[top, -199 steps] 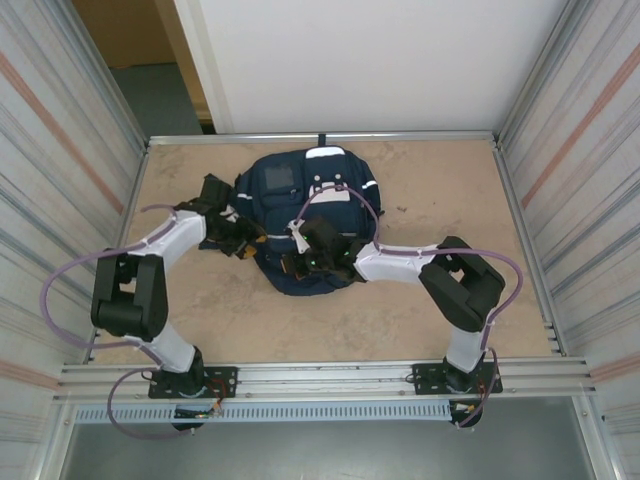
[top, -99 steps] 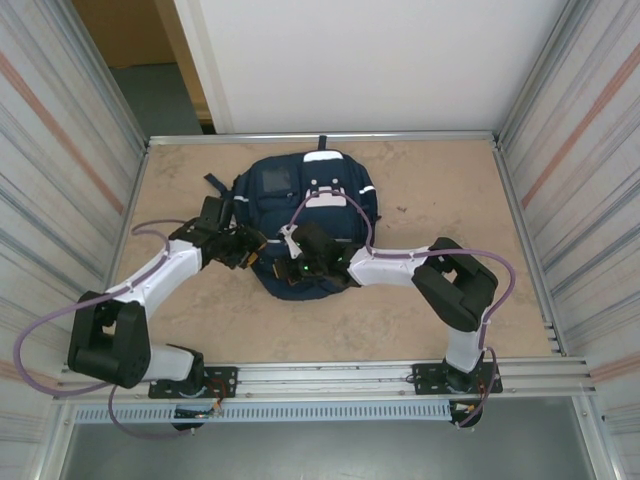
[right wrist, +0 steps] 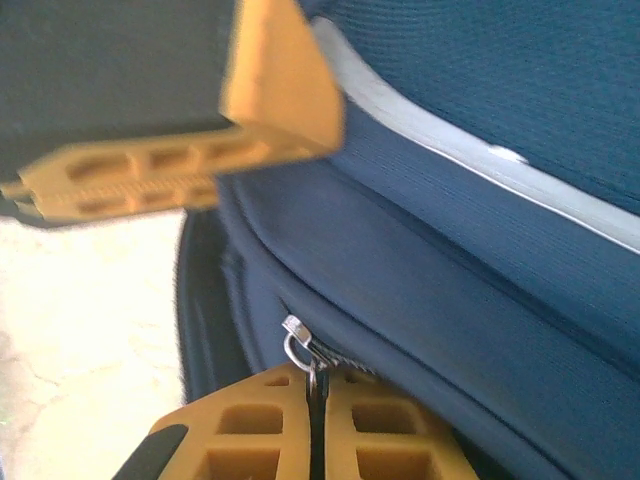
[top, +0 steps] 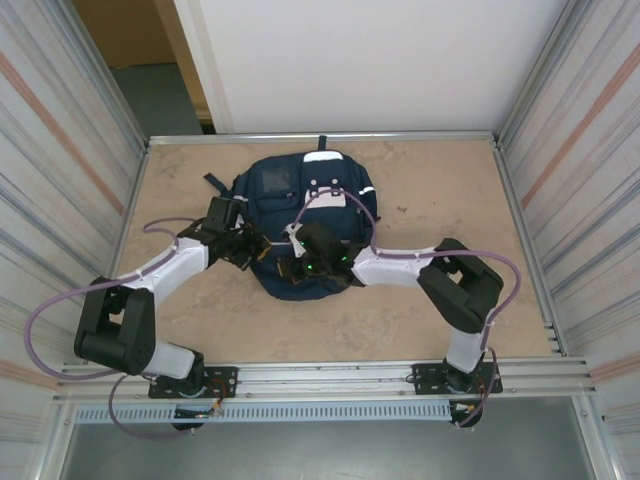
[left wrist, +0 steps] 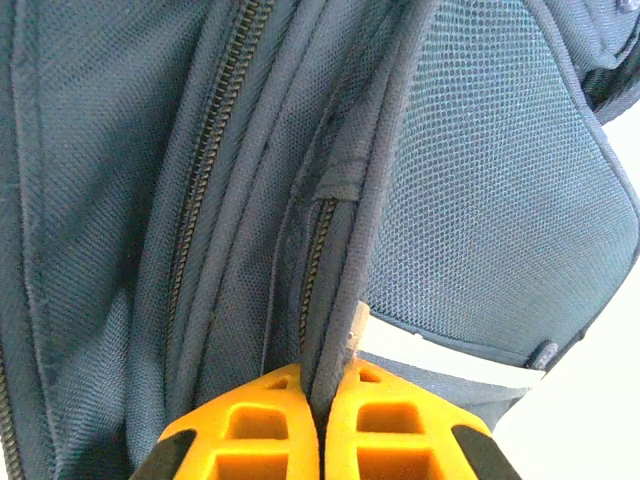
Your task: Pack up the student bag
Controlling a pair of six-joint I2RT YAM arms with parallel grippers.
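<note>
Left gripper [left wrist: 322, 388] now tight on bag [left wrist: 480, 200]

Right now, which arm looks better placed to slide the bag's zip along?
Probably the right: the right gripper is shut on the metal zip pull, while the left gripper only pinches a fabric edge of the bag.

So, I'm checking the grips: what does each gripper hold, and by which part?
The left gripper pinches the student bag's piped fabric edge beside a zipper; right gripper pinches its zipper pull.
</note>
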